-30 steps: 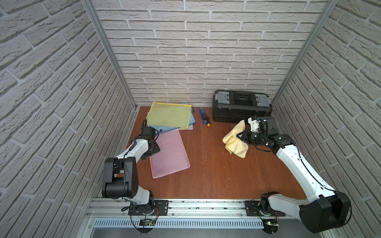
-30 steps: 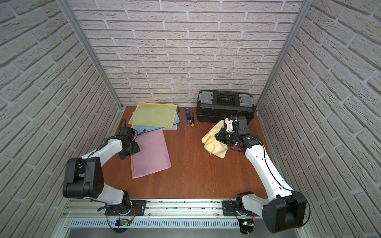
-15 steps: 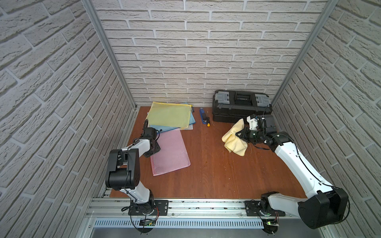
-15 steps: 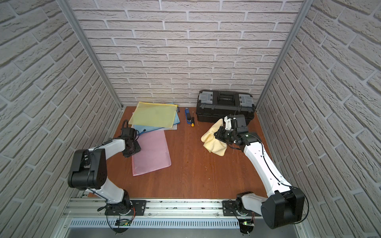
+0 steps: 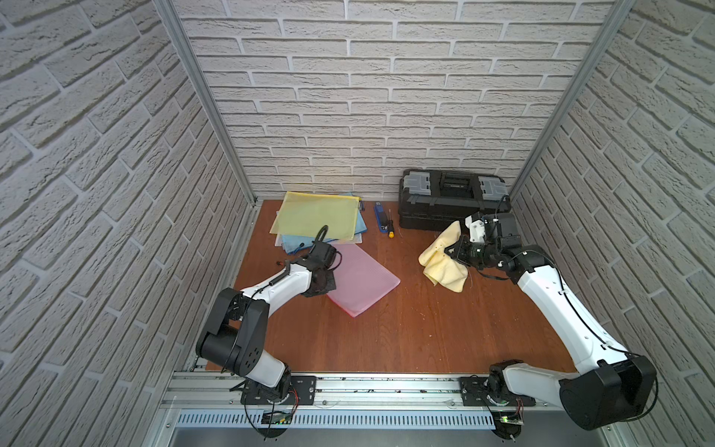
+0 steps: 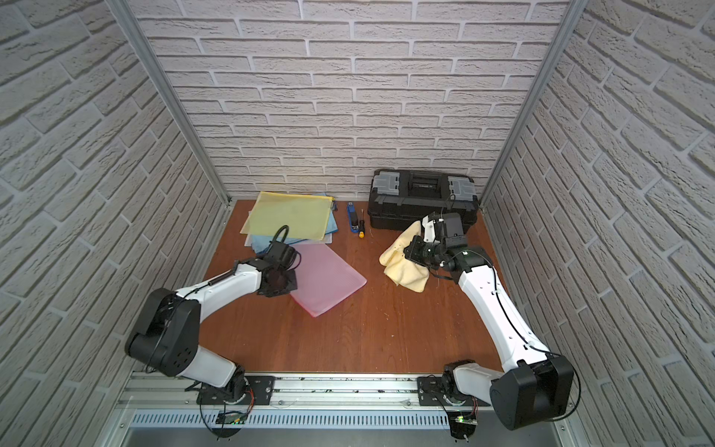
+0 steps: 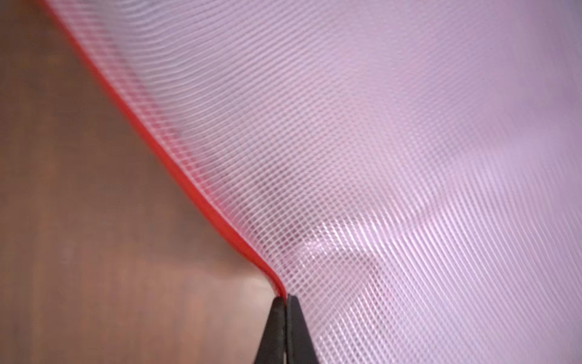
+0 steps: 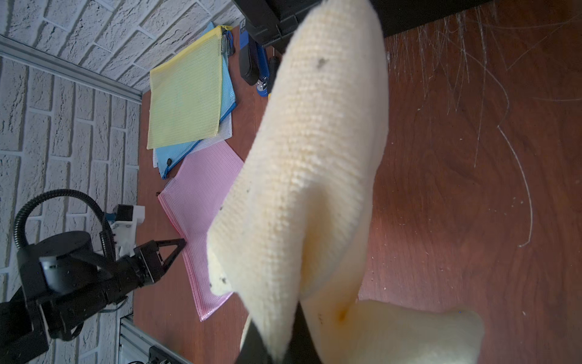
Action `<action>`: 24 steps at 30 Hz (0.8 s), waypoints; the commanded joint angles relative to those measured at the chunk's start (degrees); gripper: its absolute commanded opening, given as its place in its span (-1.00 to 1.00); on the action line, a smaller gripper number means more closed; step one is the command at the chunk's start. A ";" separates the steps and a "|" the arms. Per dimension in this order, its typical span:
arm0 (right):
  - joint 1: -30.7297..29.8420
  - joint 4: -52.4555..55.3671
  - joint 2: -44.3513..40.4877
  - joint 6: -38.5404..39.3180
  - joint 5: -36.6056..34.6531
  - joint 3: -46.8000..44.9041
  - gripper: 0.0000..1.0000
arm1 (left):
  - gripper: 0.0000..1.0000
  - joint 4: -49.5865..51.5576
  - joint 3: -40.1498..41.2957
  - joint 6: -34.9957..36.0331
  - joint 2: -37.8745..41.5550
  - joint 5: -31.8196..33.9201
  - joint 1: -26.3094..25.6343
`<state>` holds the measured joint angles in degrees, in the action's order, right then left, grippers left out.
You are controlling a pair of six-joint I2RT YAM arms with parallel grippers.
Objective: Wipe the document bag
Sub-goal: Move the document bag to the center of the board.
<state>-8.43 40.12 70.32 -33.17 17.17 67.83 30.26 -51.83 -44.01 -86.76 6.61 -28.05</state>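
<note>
Right now your left gripper (image 7: 286, 302) is pinched fully together on the red-bound edge of the pink document bag (image 5: 361, 278), at the bag's 9 o'clock side. The bag lies flat on the table (image 5: 387, 340) just toward 9 o'clock of centre, turned askew, with one corner touching the stack of other bags (image 5: 317, 216) at 11 o'clock. Your right gripper (image 5: 453, 251) is clamped on the yellow cloth (image 5: 445, 265), out at 2 o'clock and well apart from the bag, in front of the toolbox (image 5: 452, 201).

Treat the bag as light, thin and floppy. It is mesh-reinforced plastic, likely slick on the wood, so it should skate or buckle under a wipe unless pinned. The bound seam looks the sturdiest place to hold. The mesh face would only crease. Keep that edge down or taut and stroke away from the held side. The cloth is soft and hangs in loose folds, so expect a bunched pad to meet the bag, not a flat one.

In both top views the left wrist covers its own fingertips. In the right wrist view the cloth buries the jaws. You cannot tell whether the bag holds anything, where its zip sits, or what dirt is on it.
</note>
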 commanded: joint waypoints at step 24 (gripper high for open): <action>-2.14 7.76 -1.64 3.16 5.86 -4.77 -0.95 | -1.00 -1.44 -27.86 3.84 -29.22 -13.84 -17.40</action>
<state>-8.95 46.89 67.72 -31.00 19.68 64.84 30.24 -76.27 -45.08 -113.10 -7.62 -47.68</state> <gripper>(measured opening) 0.054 0.044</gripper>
